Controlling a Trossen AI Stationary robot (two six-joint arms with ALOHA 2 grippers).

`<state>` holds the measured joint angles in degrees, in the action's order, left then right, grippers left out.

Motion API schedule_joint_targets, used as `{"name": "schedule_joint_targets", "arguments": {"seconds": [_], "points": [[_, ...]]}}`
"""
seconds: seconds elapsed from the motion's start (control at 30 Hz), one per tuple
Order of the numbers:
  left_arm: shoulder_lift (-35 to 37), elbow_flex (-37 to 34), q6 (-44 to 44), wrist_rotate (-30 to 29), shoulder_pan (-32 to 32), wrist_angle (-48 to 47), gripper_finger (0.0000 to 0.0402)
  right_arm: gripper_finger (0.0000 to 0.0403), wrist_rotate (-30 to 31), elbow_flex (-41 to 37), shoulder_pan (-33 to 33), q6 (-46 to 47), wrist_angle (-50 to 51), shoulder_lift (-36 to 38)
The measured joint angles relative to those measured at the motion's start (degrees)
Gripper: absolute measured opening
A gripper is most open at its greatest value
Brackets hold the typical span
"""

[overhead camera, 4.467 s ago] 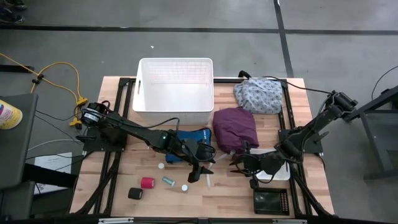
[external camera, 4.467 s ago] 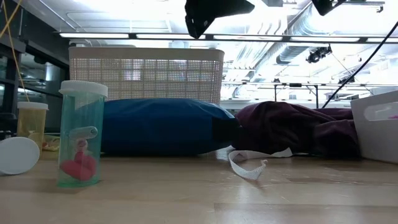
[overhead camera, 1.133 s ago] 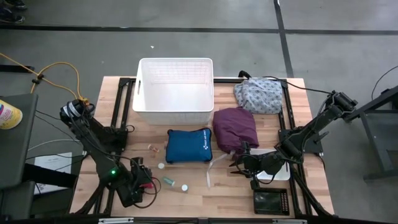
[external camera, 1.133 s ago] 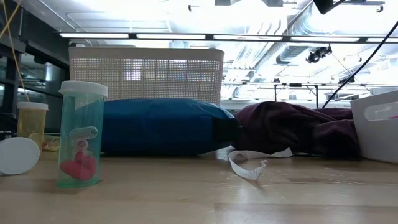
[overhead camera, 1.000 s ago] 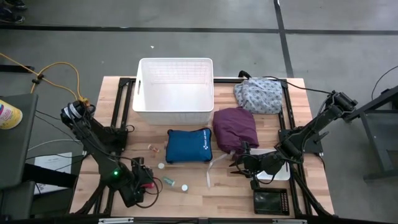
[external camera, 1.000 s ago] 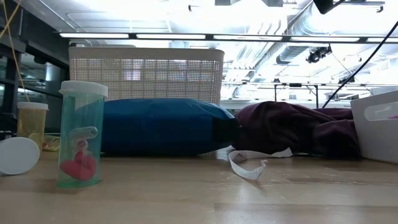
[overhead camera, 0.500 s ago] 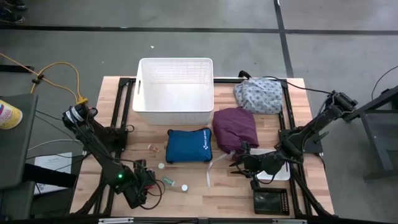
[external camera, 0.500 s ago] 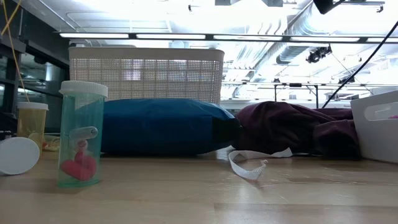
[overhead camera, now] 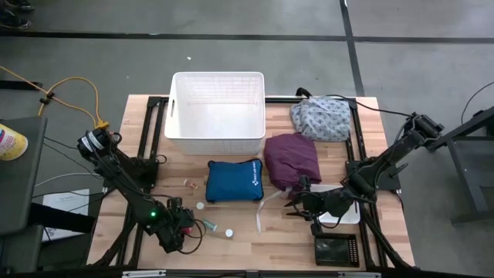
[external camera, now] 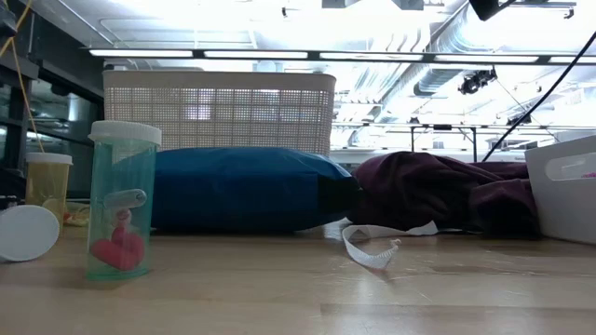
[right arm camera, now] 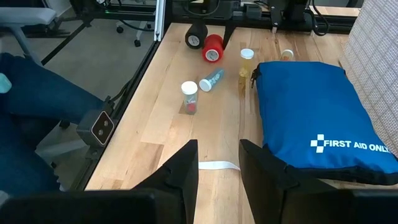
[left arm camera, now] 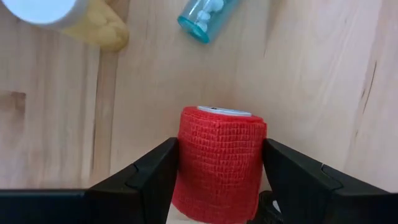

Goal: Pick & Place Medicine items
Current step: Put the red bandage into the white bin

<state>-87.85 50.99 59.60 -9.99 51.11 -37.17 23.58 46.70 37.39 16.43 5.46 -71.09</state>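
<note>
My left gripper (left arm camera: 221, 186) is down at the table's near left (overhead camera: 181, 225), shut on the red bandage roll (left arm camera: 221, 158). The right wrist view shows that roll (right arm camera: 212, 48) beside the black roll (right arm camera: 196, 38). Ahead of it lie a greenish vial (left arm camera: 208, 18) on its side and a yellow bottle (left arm camera: 99, 31) with a white cap. A second capped vial (external camera: 121, 200) stands upright on the wood. My right gripper (right arm camera: 217, 168) is open near the purple bundle (overhead camera: 292, 158), touching nothing. My left gripper pinches the red bandage roll between its two fingers (left arm camera: 152, 180), one on each side of the roll's curved wall (left arm camera: 186, 162). The roll's white core end (left arm camera: 224, 112) points away from the wrist. Whether the roll is off the wood, I cannot tell.
A white basket (overhead camera: 218, 108) stands at the far edge, with the blue first-aid pouch (overhead camera: 234, 180) in front of it. A floral bundle (overhead camera: 320, 120) lies far right. A white strap (overhead camera: 260, 216) lies on the wood. A white tub (overhead camera: 343, 215) and a black device (overhead camera: 336, 249) are near right.
My left gripper has moved well toward the table's left and near edge, coming down onto the red roll. The right arm and the other items have kept still.
</note>
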Motion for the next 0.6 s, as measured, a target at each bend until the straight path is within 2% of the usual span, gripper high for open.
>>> {"name": "schedule_joint_targets", "arguments": {"seconds": [0.6], "points": [[-0.04, -1.30, 1.73, 1.52, -0.02, 0.68, 0.0220, 0.0103, 0.01, 0.00, -0.02, 0.00, -0.05, 0.00]]}}
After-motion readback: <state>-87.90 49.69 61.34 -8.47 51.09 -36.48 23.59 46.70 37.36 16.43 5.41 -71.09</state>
